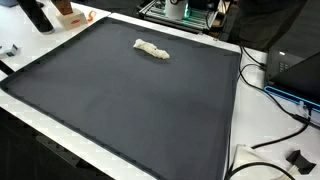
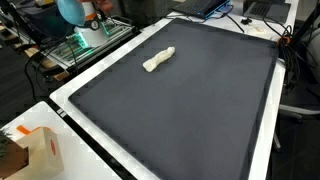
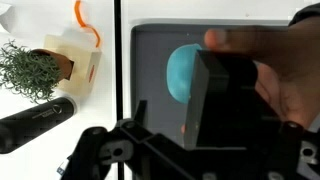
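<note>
On the dark mat (image 1: 130, 105) that covers most of the white table (image 3: 100, 110), a pale, crumpled cloth (image 1: 152, 49) lies alone toward the far side, stretched into a short roll. In both exterior views it rests flat, well apart from every edge and with nothing touching it (image 2: 158, 59). The arm's white base shows beyond the table in both exterior views. In the wrist view the gripper (image 3: 165, 150) appears only as dark linkage along the bottom edge, and I cannot tell whether its jaws are apart or together. Just above that linkage stands a black block (image 3: 222, 95), very close to the lens. Behind the block is a round teal shape (image 3: 182, 72) against the mat, and to the right a brownish blur (image 3: 285, 70), possibly a hand, too soft to name. Left of the mat's edge in the wrist view sit a small green plant (image 3: 32, 72), a wooden box with an orange handle (image 3: 75, 62) just beside it, and a black cylinder (image 3: 35, 122) standing on the table nearer the camera.
</note>
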Tool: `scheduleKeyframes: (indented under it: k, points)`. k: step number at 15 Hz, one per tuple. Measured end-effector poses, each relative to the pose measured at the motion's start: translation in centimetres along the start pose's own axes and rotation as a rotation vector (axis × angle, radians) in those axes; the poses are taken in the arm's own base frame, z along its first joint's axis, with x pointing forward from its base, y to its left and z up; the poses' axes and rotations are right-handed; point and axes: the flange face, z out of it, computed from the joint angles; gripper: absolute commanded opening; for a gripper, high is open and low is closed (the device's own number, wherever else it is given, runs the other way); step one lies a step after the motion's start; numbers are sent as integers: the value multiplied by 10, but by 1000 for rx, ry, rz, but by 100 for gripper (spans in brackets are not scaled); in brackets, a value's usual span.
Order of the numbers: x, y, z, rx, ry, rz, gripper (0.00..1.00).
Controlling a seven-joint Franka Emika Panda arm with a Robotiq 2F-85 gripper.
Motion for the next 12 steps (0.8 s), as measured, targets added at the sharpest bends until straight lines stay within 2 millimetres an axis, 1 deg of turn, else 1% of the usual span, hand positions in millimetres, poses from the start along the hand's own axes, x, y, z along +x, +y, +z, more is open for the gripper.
scheduleKeyframes:
  k: [3,4,5,6,7,9,10,11,12]
  points:
    - [0,0,0,0,0,0,100]
    - [0,0,0,0,1,-1,75]
    - [0,-1,0,0,1,-2,74]
    - [1,-1,-1,-1,2,-2,68]
    - [1,-1,-1,-1,2,-2,58]
    - [0,-1,-1,-1,3,-2,44]
    - [0,-1,-1,-1,4,-2,35]
    - [0,-1,-1,-1,5,-2,28]
    - [1,-1,-1,-2,5,-3,25]
